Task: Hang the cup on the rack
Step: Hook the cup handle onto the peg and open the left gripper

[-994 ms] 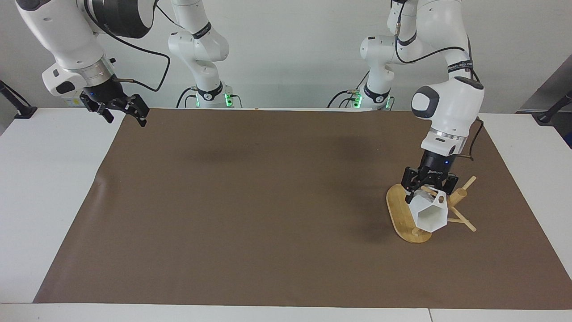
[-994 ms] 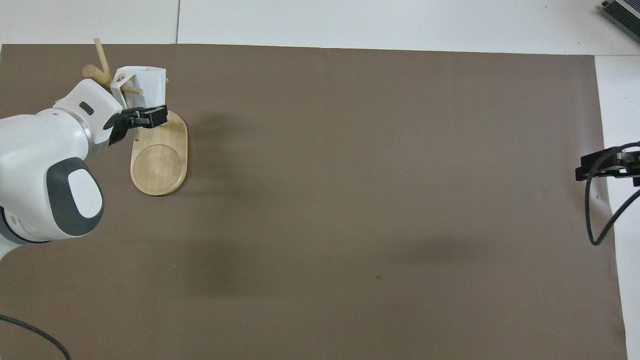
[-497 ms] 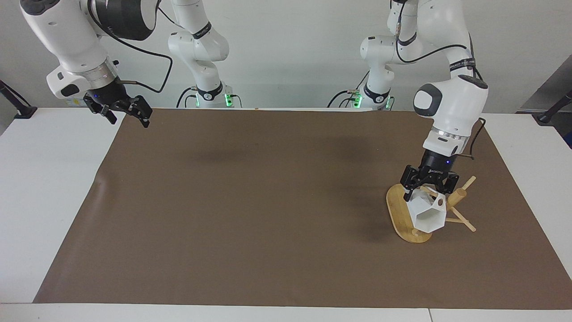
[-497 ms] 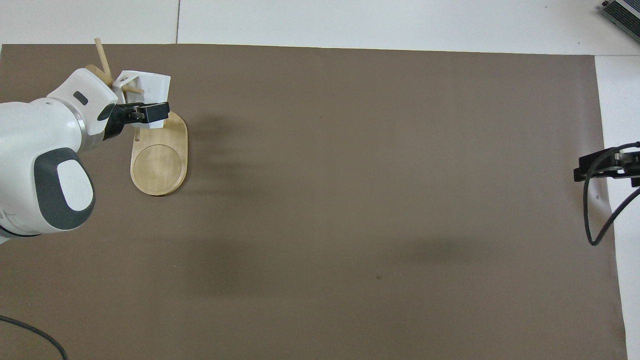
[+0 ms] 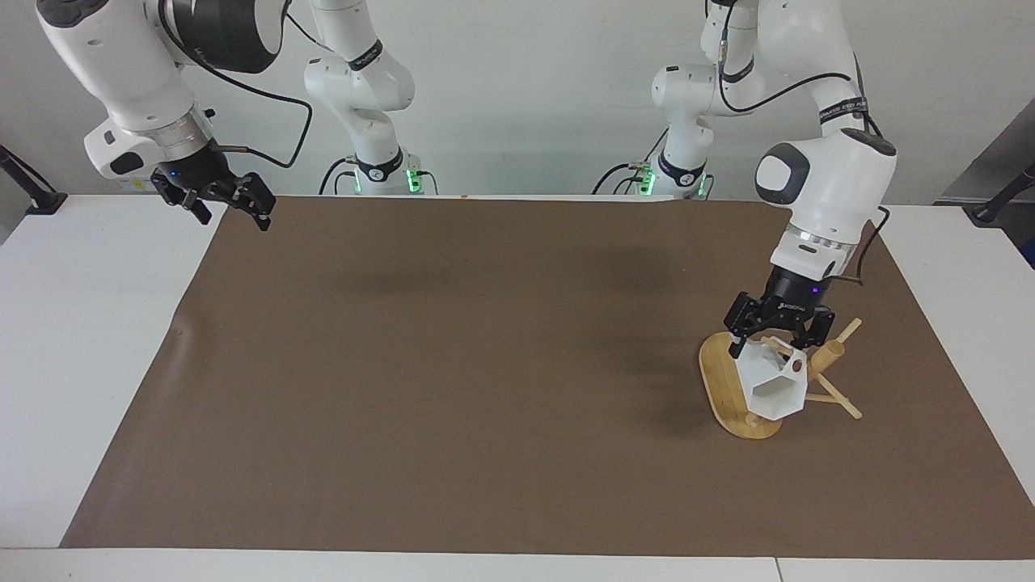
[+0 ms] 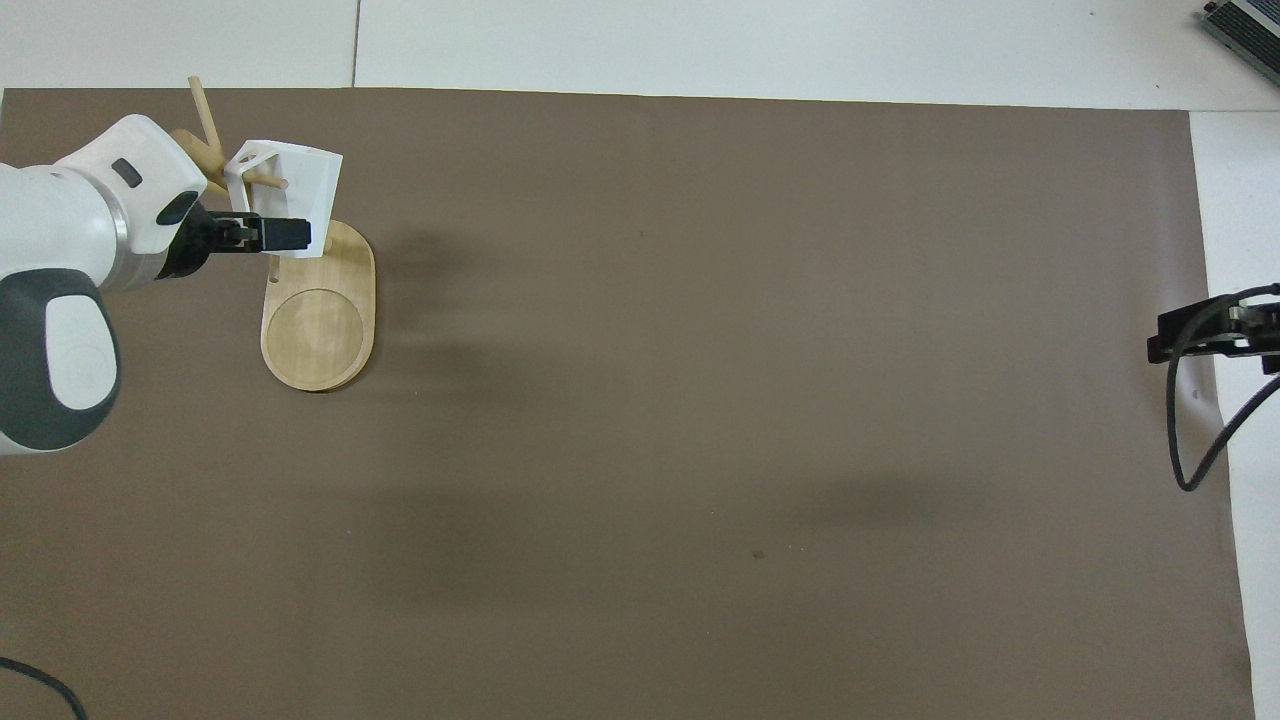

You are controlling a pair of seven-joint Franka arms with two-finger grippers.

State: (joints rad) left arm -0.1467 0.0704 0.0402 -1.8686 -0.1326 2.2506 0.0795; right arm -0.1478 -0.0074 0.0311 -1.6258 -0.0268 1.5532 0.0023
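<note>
The white faceted cup [image 5: 775,386] hangs tilted on a thin peg of the bamboo rack [image 5: 720,380], the peg passing through its handle hole. In the overhead view the cup [image 6: 295,185] sits over the farther end of the rack's oval base [image 6: 318,325]. My left gripper [image 5: 779,343] is open just above the cup, fingers spread to either side of its upper part; it also shows in the overhead view [image 6: 262,232]. My right gripper [image 5: 229,212] is open and empty, waiting in the air over the mat's edge at the right arm's end, and shows in the overhead view [image 6: 1205,335].
A brown mat [image 5: 485,364] covers most of the white table. The rack stands at the left arm's end of the mat, with spare pegs [image 5: 845,331] sticking out around its post.
The left arm's wrist has drawn back and tilted, the gripper rising slightly from the cup. The cup has settled a little lower on the peg. The right gripper shifted slightly early on.
</note>
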